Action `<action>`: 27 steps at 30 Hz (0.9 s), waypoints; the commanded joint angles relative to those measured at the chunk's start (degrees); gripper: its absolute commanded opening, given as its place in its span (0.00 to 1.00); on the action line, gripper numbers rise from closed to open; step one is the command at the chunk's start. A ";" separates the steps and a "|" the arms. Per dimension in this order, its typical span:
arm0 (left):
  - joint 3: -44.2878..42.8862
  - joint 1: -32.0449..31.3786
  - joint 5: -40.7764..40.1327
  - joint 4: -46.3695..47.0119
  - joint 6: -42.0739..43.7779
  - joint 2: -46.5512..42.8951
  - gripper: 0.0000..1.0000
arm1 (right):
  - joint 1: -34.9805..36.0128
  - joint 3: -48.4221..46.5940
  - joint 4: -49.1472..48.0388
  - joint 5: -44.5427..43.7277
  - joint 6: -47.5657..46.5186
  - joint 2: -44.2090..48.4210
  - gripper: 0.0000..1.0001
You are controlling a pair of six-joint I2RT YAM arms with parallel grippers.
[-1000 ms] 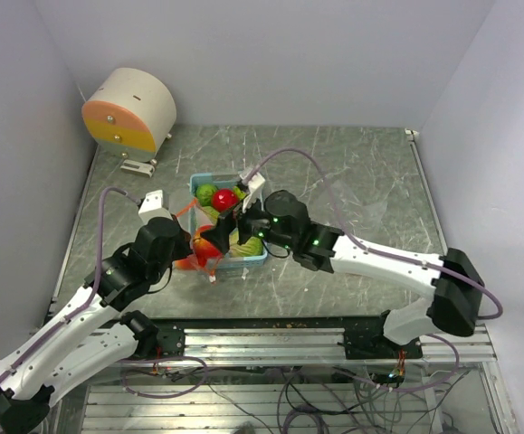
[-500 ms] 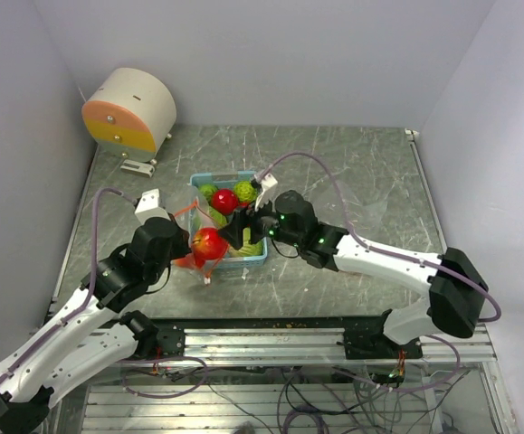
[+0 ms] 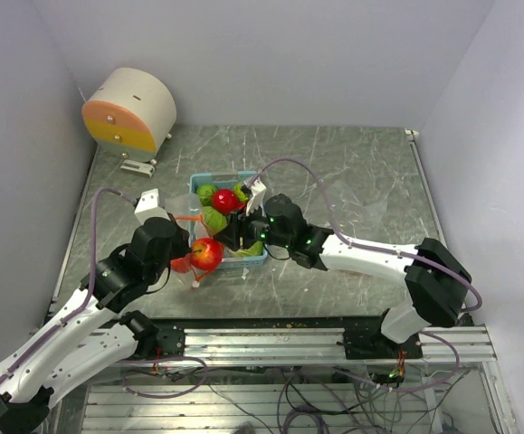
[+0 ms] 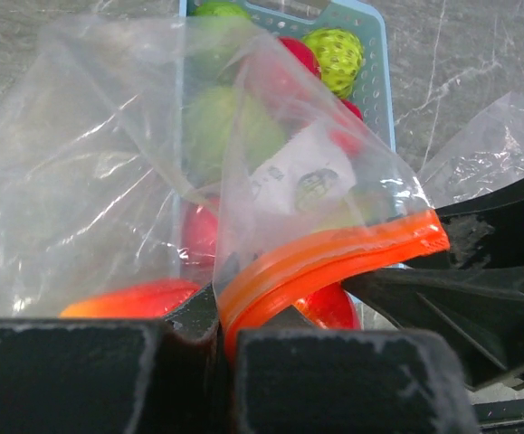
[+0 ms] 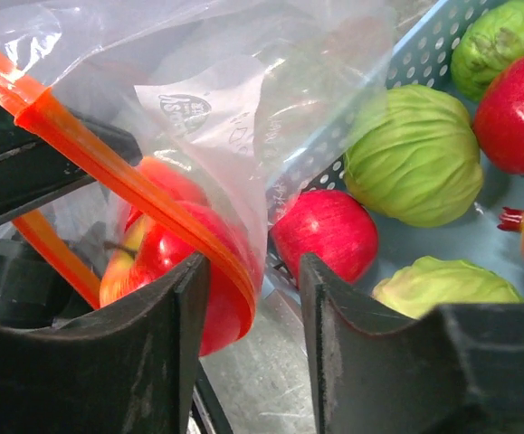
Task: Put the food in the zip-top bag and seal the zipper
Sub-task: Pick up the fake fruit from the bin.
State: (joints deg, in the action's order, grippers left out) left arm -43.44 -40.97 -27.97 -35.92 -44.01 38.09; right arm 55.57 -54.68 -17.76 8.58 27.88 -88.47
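My left gripper is shut on the orange zipper of the clear zip-top bag, holding its mouth up beside the basket. A yellow-red fruit lies inside the bag. My right gripper stands at the bag's mouth with its jaws part open; the zipper strip runs between them against the left finger. More food sits in the basket: a red fruit, a green cabbage and others. In the top view the left gripper and the right gripper meet at the basket's left side.
The light blue basket stands mid-table under my right wrist. A round beige and orange device sits at the back left. Purple cables arch over both arms. Grey walls close in the table on three sides.
My right gripper's jaws have narrowed from wide open and its tip has drawn back a little to the right. The yellow-red fruit now shows lower in the bag. The left grip is unchanged.
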 commanded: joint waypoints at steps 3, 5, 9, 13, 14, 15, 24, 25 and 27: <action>-0.69 -0.25 0.47 3.34 -0.85 0.39 0.07 | -0.11 -1.96 -3.16 -1.51 0.57 -1.90 0.30; -0.60 -0.20 0.60 3.64 -0.94 0.74 0.07 | -0.11 -2.36 -2.92 -2.26 0.11 -2.26 0.18; -0.15 -0.25 -0.04 3.69 -0.98 1.27 0.07 | -0.11 -5.53 -2.38 -3.52 -0.66 -2.20 0.00; 0.53 -0.25 -1.81 3.36 -1.00 3.49 0.07 | -0.24 -8.99 1.75 -5.13 -1.98 -1.78 0.00; 0.16 -0.19 -2.51 2.75 -1.07 4.50 0.07 | -0.28 -10.43 4.99 -5.67 -2.63 -1.86 0.00; -0.38 -0.23 -3.44 1.88 -0.95 5.40 0.07 | -0.32 -12.03 7.45 -6.06 -3.53 -1.95 0.00; -8.16 -0.07 -11.44 -9.66 1.19 7.65 0.07 | -4.45 -19.84 26.49 -9.24 -10.07 -0.52 0.00; -9.06 -0.07 -11.78 -10.62 1.45 7.18 0.07 | -5.07 -20.52 27.67 -9.10 -10.90 -0.55 0.00; -10.88 -0.07 -12.67 -12.73 1.93 6.08 0.07 | -5.89 -22.03 29.91 -8.75 -12.22 -0.72 0.00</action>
State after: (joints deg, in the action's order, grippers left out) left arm -49.95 -40.97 -36.10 -43.35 -43.53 46.39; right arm 51.64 -73.45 4.01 1.23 19.88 -90.35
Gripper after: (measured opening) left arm 0.075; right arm 0.007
